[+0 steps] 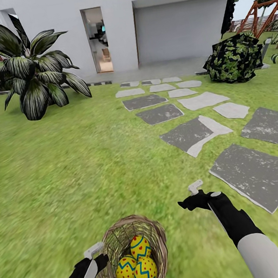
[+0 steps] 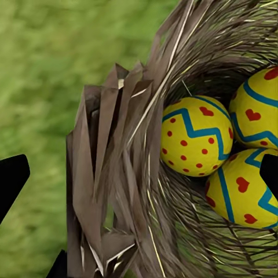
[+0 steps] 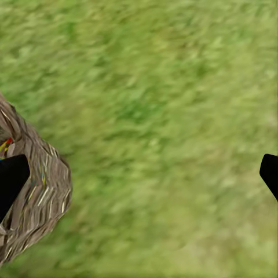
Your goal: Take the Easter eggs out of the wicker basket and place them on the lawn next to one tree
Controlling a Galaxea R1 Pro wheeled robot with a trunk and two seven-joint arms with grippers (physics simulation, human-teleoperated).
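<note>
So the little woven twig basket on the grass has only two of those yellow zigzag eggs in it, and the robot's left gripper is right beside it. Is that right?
Not quite: the small woven brown twig basket holds three yellow eggs with blue zigzag bands and red dots, not two. The head view shows all three, as does the left wrist view. The rest stands: it sits on the green grass, with the left gripper right beside it.

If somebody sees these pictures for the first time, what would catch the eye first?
Most striking are the three Easter eggs, bright yellow with blue zigzags and red dots, lying together inside the wicker basket on the lawn at the near edge. The left pincer sits against the basket's rim. Farther off, grey stepping stones lead toward a white house.
</note>
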